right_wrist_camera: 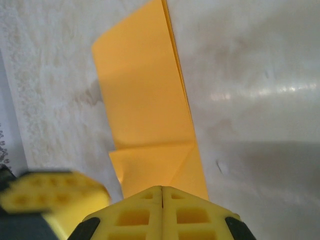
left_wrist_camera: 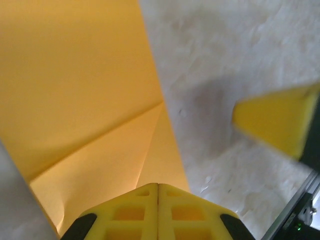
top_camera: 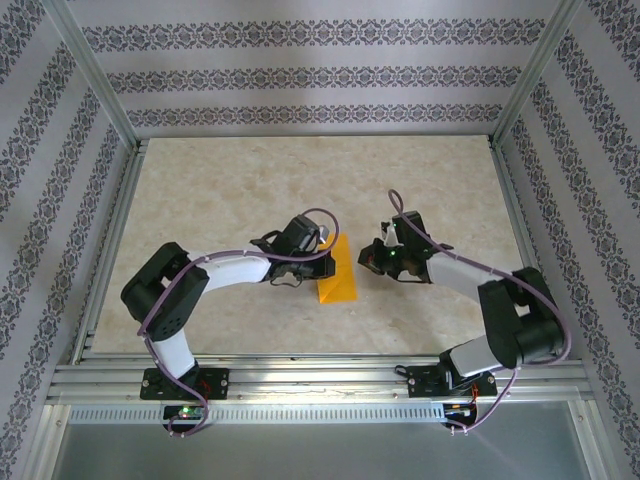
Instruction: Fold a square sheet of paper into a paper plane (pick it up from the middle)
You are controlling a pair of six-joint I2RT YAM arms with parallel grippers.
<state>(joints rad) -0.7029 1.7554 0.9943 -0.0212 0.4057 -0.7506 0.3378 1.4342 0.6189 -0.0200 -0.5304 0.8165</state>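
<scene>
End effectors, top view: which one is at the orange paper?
The left end effector: it overlaps the upper left edge of the folded orange paper. The right end effector sits off the paper's right side, with a visible gap between.

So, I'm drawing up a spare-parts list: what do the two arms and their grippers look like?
The left arm and right arm have white links, black joints and looped purple cables. The left gripper and right gripper have yellow fingers with square recesses, black at the corners.
</scene>
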